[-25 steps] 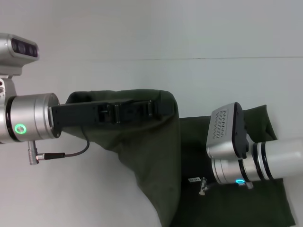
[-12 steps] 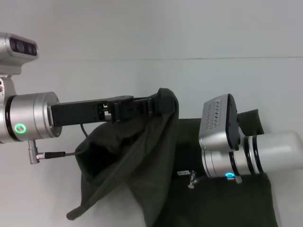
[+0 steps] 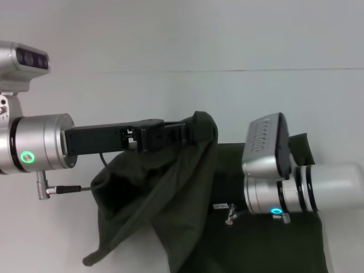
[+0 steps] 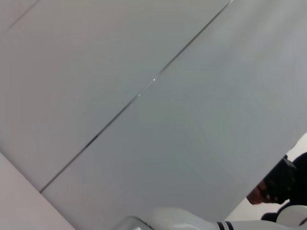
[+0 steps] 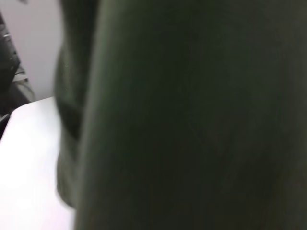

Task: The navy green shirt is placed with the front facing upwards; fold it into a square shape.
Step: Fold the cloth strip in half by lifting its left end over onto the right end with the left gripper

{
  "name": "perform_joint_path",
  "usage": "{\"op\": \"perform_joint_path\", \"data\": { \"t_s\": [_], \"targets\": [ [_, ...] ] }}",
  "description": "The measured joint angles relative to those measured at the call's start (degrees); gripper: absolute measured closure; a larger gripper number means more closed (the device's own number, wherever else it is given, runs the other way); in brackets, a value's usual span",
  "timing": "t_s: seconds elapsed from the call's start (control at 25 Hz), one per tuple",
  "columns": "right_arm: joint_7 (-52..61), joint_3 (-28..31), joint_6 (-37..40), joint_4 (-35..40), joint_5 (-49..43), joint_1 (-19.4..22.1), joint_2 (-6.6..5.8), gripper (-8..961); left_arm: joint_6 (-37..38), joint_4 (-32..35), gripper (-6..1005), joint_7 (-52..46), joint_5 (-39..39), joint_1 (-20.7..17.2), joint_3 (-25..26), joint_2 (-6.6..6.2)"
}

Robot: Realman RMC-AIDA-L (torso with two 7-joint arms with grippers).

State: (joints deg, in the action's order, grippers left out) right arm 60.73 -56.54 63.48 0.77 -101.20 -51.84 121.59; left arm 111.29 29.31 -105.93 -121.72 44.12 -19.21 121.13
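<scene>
The navy green shirt (image 3: 182,193) is half lifted off the white table (image 3: 51,239). My left gripper (image 3: 190,129) reaches in from the left at mid height, shut on a bunched edge of the cloth. From it a long fold hangs down and to the left, plain green side out. The rest lies flat toward the lower right. My right arm's wrist (image 3: 267,170) hovers over that flat part, and a raised peak of cloth (image 3: 300,145) shows behind it. Its black gripper shows to the left of the wrist. The right wrist view is filled with shirt (image 5: 192,120).
A thin seam (image 3: 256,70) runs across the pale surface behind the shirt. A black cable (image 3: 96,179) loops under my left forearm. The left wrist view shows pale surface, a seam (image 4: 144,91), part of my right arm (image 4: 192,220) and part of a person in dark clothes.
My left gripper has pulled the held edge up and rightward, so the fold that draped over its arm now hangs free to the lower left. The right wrist has shifted slightly left and up.
</scene>
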Motion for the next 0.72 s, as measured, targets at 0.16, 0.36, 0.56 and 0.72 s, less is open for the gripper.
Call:
{"op": "perform_joint_path", "data": {
  "t_s": [0.16, 0.36, 0.56, 0.72],
  "targets": [
    [0.25, 3.68, -0.31, 0.22, 0.04, 1.96, -0.4, 810, -0.11, -0.04, 960, 0.22, 0.0, 0.0, -0.32, 0.37],
    [1.17, 5.59, -0.58, 0.68, 0.04, 3.62, -0.9, 802, -0.12, -0.04, 959, 0.29, 0.0, -0.06, -0.42, 0.41],
    [1.42, 7.48, 0.72, 2.6, 0.14, 6.59, -1.12, 699, -0.12, -0.04, 959, 0.42, -0.03, -0.17, -0.68, 0.53],
    [1.44, 9.35, 2.03, 4.09, 2.1, 9.45, -1.26, 597, -0.11, -0.04, 959, 0.46, -0.01, -0.23, -1.83, 0.79]
  ]
}}
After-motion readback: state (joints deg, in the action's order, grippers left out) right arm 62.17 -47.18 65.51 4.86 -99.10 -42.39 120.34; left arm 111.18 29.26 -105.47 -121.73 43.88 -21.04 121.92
